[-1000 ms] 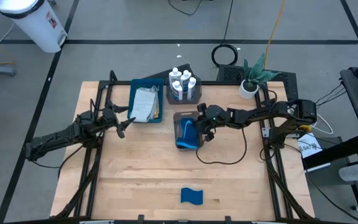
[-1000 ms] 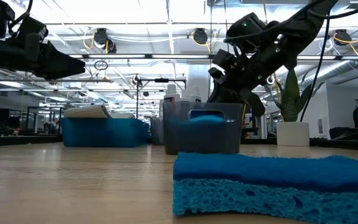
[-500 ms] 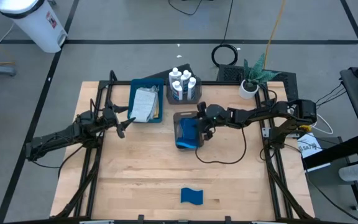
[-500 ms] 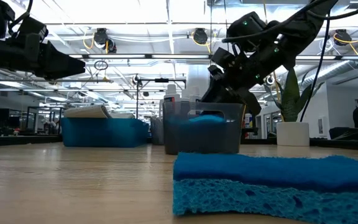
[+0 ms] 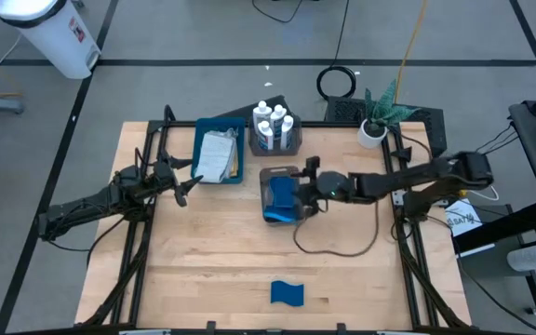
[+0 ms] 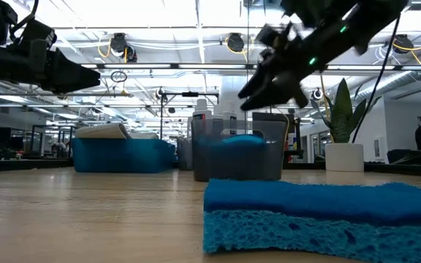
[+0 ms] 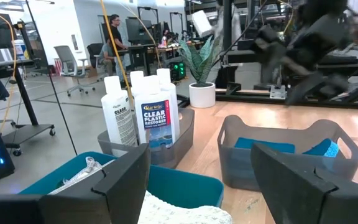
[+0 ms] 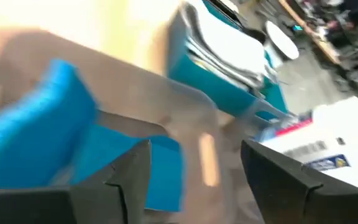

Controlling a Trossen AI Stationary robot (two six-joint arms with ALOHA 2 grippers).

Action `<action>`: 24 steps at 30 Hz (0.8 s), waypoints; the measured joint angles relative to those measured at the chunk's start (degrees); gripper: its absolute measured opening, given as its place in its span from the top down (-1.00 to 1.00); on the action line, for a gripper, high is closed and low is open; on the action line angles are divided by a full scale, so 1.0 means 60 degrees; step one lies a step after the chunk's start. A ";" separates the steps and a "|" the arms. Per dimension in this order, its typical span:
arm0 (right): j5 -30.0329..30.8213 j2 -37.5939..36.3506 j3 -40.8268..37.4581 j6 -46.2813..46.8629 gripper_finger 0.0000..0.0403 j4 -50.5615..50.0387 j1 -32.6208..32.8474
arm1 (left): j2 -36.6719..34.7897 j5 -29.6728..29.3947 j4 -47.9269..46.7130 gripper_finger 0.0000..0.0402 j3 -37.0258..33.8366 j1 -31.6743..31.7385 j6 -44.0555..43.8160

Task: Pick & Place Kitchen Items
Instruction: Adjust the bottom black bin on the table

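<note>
Tabletop sponges (image 5: 280,199) lie binned beneath right gripper (image 5: 307,177).

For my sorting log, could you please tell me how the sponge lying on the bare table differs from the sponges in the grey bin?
The loose sponge lies alone and flat on the wood near the table's front edge; the binned sponges sit together inside the grey bin at mid-table. The right pincer hangs open by the binned sponges, while no pincer is near the loose sponge. Both are blue and wavy-edged.
</note>
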 joint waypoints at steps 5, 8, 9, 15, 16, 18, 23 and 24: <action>-0.0934 -0.1041 -0.0096 0.1625 0.07 -0.0806 0.1112 | -0.0003 -0.0001 0.0000 -0.41 0.0000 0.0000 -0.0001; -0.2562 -0.1237 -0.0486 0.2528 0.26 -0.0290 0.1641 | -0.0001 0.0000 0.0000 -0.41 0.0000 0.0001 0.0001; -0.2764 -0.1237 -0.0661 0.2737 0.33 -0.0056 0.1833 | -0.0002 0.0000 0.0000 -0.41 -0.0001 0.0002 0.0000; -0.2757 -0.0816 -0.2014 0.3234 0.85 0.2215 0.2652 | -0.0003 -0.0001 0.0000 -0.41 0.0000 0.0002 -0.0001; -0.2754 -0.0655 -0.2211 0.3246 0.92 0.2651 0.2707 | 0.0000 0.0002 0.0000 -0.41 -0.0001 0.0004 -0.0001; -0.2746 -0.0368 -0.2551 0.3431 0.96 0.3502 0.2767 | -0.0003 0.0002 0.0000 -0.41 -0.0001 0.0002 -0.0001; -0.2743 0.0717 -0.2859 0.4337 0.94 0.4572 0.2760 | -0.0003 0.0003 -0.0009 -0.41 -0.0004 0.0000 -0.0001; -0.2739 0.0957 -0.2860 0.4368 0.96 0.4765 0.2757 | 0.0001 0.0006 -0.0022 -0.41 -0.0004 0.0001 -0.0001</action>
